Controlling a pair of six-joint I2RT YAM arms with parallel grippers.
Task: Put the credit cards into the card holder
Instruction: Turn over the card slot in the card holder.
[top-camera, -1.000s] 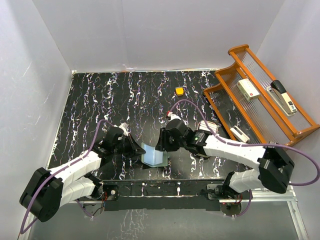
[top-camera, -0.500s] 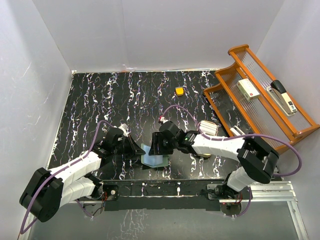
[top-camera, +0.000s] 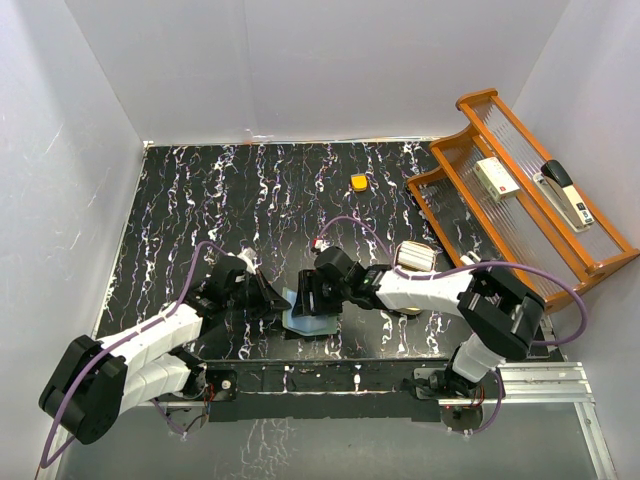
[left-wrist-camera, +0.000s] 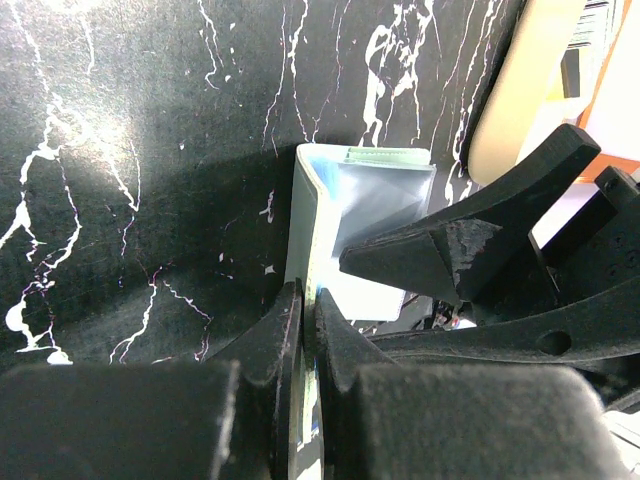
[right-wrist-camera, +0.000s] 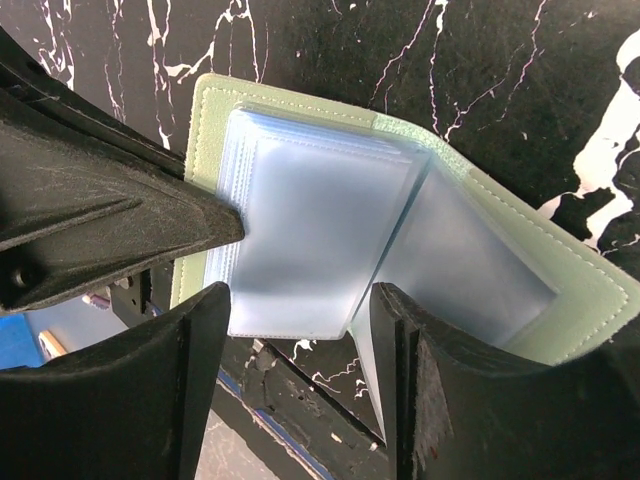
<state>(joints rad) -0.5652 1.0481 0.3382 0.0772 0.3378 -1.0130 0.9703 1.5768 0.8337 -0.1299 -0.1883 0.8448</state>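
The pale green card holder (top-camera: 305, 318) stands open on the black marble table near the front edge. My left gripper (top-camera: 277, 300) is shut on its left cover; in the left wrist view the cover (left-wrist-camera: 312, 215) rises edge-on from between the closed fingers (left-wrist-camera: 308, 310). My right gripper (top-camera: 312, 296) is open. In the right wrist view its fingers (right-wrist-camera: 300, 330) straddle the lower edge of the holder's clear inner pockets (right-wrist-camera: 300, 215) without pinching them. A stack of credit cards (top-camera: 413, 257) lies behind my right arm, by a tan dish (left-wrist-camera: 515, 90).
A small orange block (top-camera: 358, 182) lies towards the back of the table. A wooden rack (top-camera: 452, 152) at the right holds a stapler (top-camera: 565, 193) and a white box (top-camera: 496, 177). White walls enclose the table.
My right gripper has come down and slightly left, over the card holder's open pockets. The left gripper and the holder have stayed in place.
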